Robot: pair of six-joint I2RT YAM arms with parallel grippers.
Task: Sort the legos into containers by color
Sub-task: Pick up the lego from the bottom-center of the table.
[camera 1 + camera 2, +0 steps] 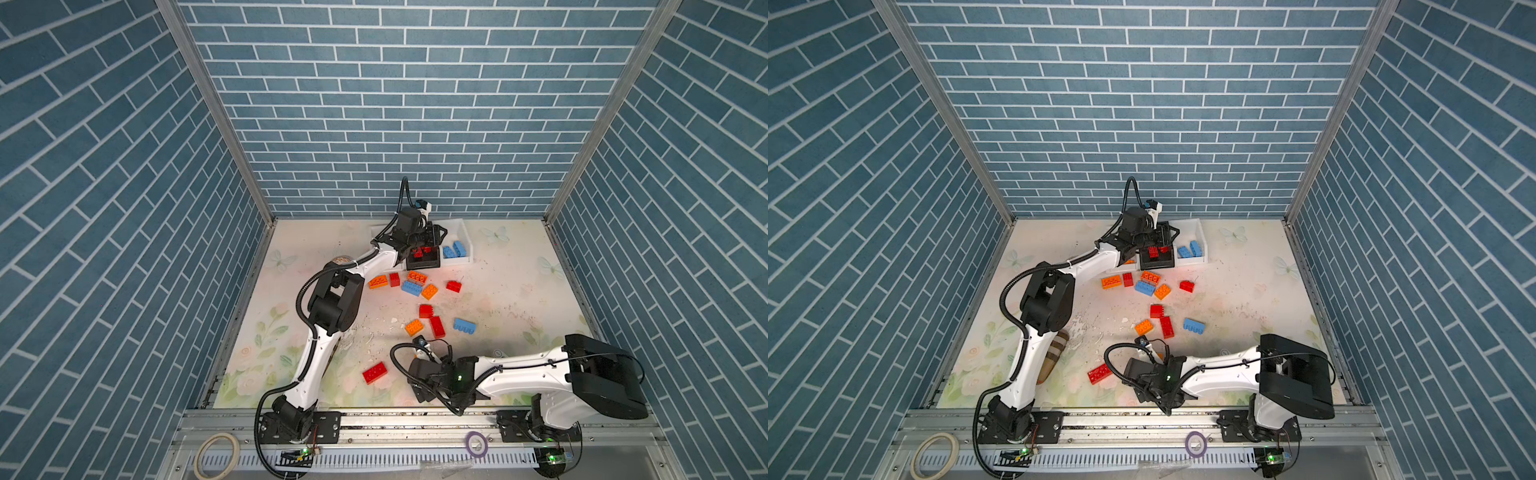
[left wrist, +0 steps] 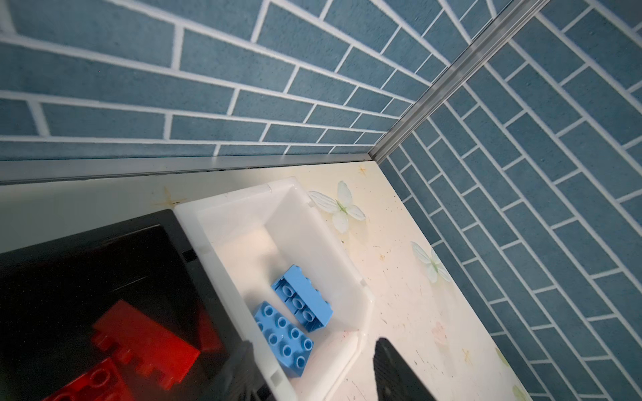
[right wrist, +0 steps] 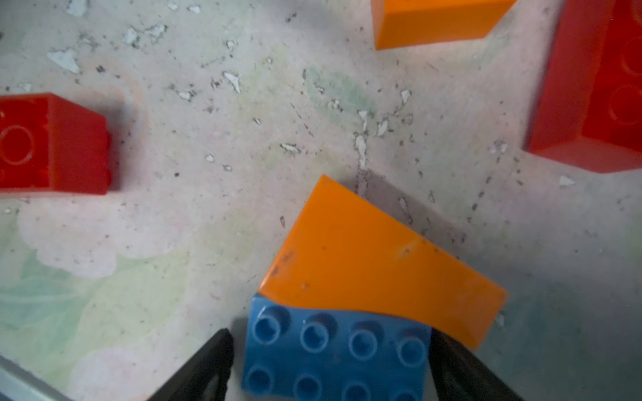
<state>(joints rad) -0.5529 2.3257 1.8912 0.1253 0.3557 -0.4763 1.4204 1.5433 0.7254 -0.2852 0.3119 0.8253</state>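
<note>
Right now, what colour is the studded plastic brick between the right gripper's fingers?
The brick is blue; right wrist view shows it best.

Bare table (image 1: 519, 299) opens right of the bricks (image 1: 429, 291) and at the far-left corner. Bins (image 1: 467, 239) block the back centre; the left arm (image 1: 332, 307) crosses the left side, the right arm (image 1: 523, 370) the front.
</note>
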